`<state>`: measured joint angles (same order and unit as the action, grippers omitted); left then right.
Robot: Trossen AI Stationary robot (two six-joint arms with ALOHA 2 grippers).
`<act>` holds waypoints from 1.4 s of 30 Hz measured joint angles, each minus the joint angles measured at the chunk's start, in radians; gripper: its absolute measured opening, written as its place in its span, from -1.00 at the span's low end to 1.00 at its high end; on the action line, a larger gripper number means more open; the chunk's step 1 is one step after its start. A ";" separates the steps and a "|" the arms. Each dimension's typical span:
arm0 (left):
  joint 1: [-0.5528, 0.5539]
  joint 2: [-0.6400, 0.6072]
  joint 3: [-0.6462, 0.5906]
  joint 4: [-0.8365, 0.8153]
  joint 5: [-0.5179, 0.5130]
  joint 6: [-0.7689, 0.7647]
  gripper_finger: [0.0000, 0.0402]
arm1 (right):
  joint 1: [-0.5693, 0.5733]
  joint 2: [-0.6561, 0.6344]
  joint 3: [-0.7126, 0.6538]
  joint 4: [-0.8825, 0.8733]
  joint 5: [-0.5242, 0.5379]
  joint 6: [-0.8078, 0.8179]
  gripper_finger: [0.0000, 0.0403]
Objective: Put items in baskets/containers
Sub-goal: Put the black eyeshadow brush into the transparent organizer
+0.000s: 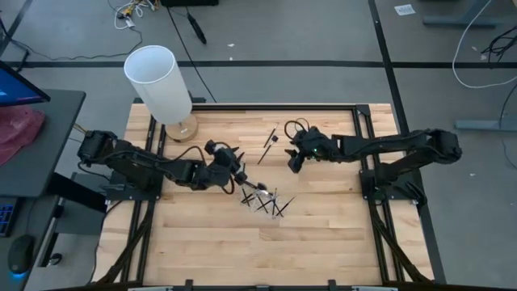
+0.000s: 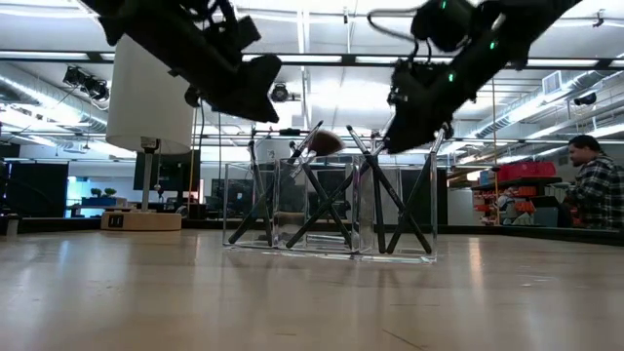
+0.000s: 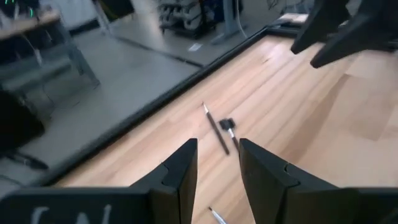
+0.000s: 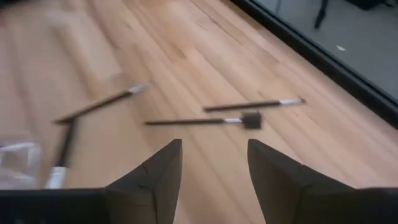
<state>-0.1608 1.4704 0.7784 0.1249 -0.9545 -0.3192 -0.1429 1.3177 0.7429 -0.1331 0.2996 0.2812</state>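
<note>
At about ten o'clock on the wooden table [image 1: 194,250] stands a tall white cylinder [image 1: 158,84] on a round wooden base, well apart from the work. Nearer the middle, the left gripper [image 1: 240,173] hangs at about eleven o'clock of the clear holder [image 2: 330,211]; its fingers [image 3: 180,174] stand a little apart with nothing between them, pointing toward two loose brushes [image 3: 219,132] that lie on the wood near the far edge. Dead centre sits the holder itself, low and see-through, with several black brushes [image 2: 322,200] leaning crossed inside its compartments, one showing a brown bristle tip [image 2: 325,142]. From above they read as a dark tangle of sticks [image 1: 266,200]. At one o'clock of the holder the right gripper [image 1: 292,162] hovers above the table, its fingers [image 4: 157,177] partly open and empty. To its left, the two loose brushes [image 4: 236,113] lie nearly side by side, one with a small dark square head. Far off at three o'clock, a person in a plaid shirt [image 2: 597,195] sits in the room beyond
</note>
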 joint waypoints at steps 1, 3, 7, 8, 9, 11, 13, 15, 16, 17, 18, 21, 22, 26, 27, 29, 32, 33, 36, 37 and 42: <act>0.019 0.000 0.000 -0.014 0.024 -0.031 -0.39 | -0.017 0.013 -0.024 0.034 0.000 -0.007 -0.08; 0.069 0.000 0.000 -0.028 0.102 -0.089 -0.39 | -0.041 0.037 -0.101 0.153 -0.003 -0.010 -0.08; 0.197 0.018 0.000 -0.003 0.266 -0.142 -0.39 | -0.067 0.075 -0.292 0.451 -0.019 0.033 -0.08; 0.231 0.027 0.000 0.011 0.295 -0.141 -0.39 | -0.069 0.079 -0.335 0.505 -0.020 0.056 -0.08; 0.267 0.041 0.000 0.028 0.317 -0.141 -0.39 | -0.069 0.080 -0.372 0.555 -0.020 0.085 -0.08; 0.339 0.090 0.001 0.119 0.400 -0.135 -0.39 | -0.068 0.078 -0.436 0.647 -0.021 0.130 -0.08; 0.398 0.155 0.001 0.236 0.529 -0.097 -0.39 | -0.058 0.078 -0.488 0.715 -0.022 0.169 -0.08; 0.438 0.237 0.022 0.349 0.637 -0.084 -0.39 | -0.047 0.078 -0.525 0.779 -0.023 0.191 -0.08; 0.451 0.274 0.042 0.371 0.675 -0.083 -0.39 | -0.041 0.078 -0.538 0.803 -0.022 0.199 -0.08; 0.460 0.313 0.069 0.381 0.696 -0.081 -0.39 | -0.036 0.078 -0.549 0.823 -0.023 0.207 -0.08; 0.466 0.352 0.101 0.381 0.706 -0.078 -0.38 | -0.031 0.078 -0.559 0.841 -0.023 0.212 -0.08; 0.478 0.462 0.205 0.362 0.738 -0.050 -0.28 | -0.013 0.078 -0.566 0.862 -0.023 0.224 -0.08; 0.479 0.494 0.244 0.350 0.751 -0.042 -0.23 | -0.006 0.078 -0.566 0.864 -0.023 0.223 -0.08; 0.479 0.603 0.399 0.214 0.717 -0.034 -0.02 | 0.017 0.078 -0.566 0.875 -0.023 0.211 -0.08; 0.481 0.624 0.436 0.170 0.703 -0.030 0.02 | 0.022 0.078 -0.566 0.877 -0.023 0.210 -0.08; 0.473 0.651 0.480 0.116 0.655 -0.009 0.04 | 0.037 0.078 -0.566 0.880 -0.023 0.210 -0.08; 0.465 0.662 0.513 0.107 0.583 -0.030 -0.01 | 0.056 0.078 -0.566 0.888 -0.021 0.208 -0.08; 0.464 0.665 0.519 0.107 0.568 -0.038 -0.04 | 0.060 0.078 -0.566 0.893 -0.022 0.207 -0.08; 0.458 0.673 0.516 0.081 0.555 -0.067 -0.17 | 0.071 0.078 -0.566 0.903 -0.021 0.204 -0.08; 0.457 0.673 0.516 0.074 0.564 -0.073 -0.21 | 0.074 0.078 -0.566 0.905 -0.021 0.204 -0.08; 0.435 0.660 0.516 0.028 0.579 -0.054 -0.37 | 0.083 0.078 -0.566 0.904 -0.021 0.215 -0.08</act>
<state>0.2741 2.1304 1.2945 0.1526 -0.3757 -0.3731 -0.0598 1.3952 0.1768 0.7712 0.2783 0.4958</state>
